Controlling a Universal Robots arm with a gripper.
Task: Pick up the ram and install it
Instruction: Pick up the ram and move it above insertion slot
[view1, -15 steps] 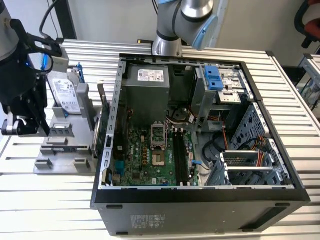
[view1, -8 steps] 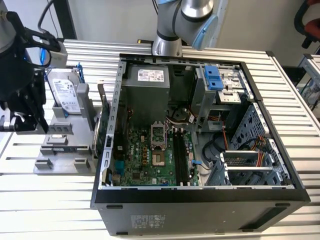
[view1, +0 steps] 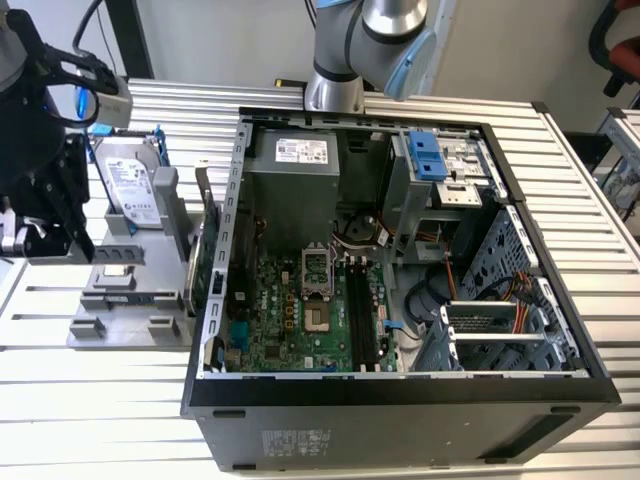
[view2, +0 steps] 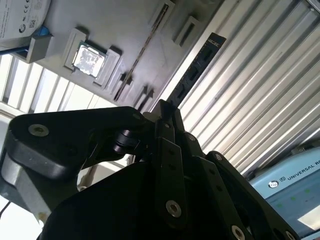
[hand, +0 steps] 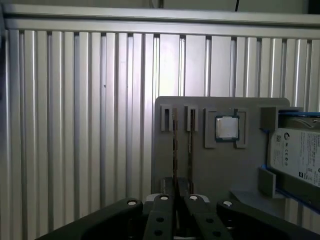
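Observation:
My gripper (view2: 164, 111) is shut on the ram (view2: 195, 67), a thin dark stick seen edge-on that juts out from between the fingertips over the ribbed metal table. In the first wrist view the ram (hand: 175, 150) runs as a narrow strip from my gripper (hand: 176, 197) across the grey holder (hand: 205, 170). In the exterior view my gripper (view1: 55, 215) hangs above the table at the exterior view's left, beside the grey holder (view1: 120, 300) and well apart from the open computer case (view1: 400, 400). The motherboard's long black memory slots (view1: 365, 310) lie inside the case.
A second thin stick (hand: 191, 150) stands in a slot of the holder. The holder also carries a square processor chip (hand: 226, 127) and a silver hard drive (view1: 130, 180) in a blue frame. A green card (view1: 205, 265) stands between holder and case. The arm's base (view1: 340, 60) is behind the case.

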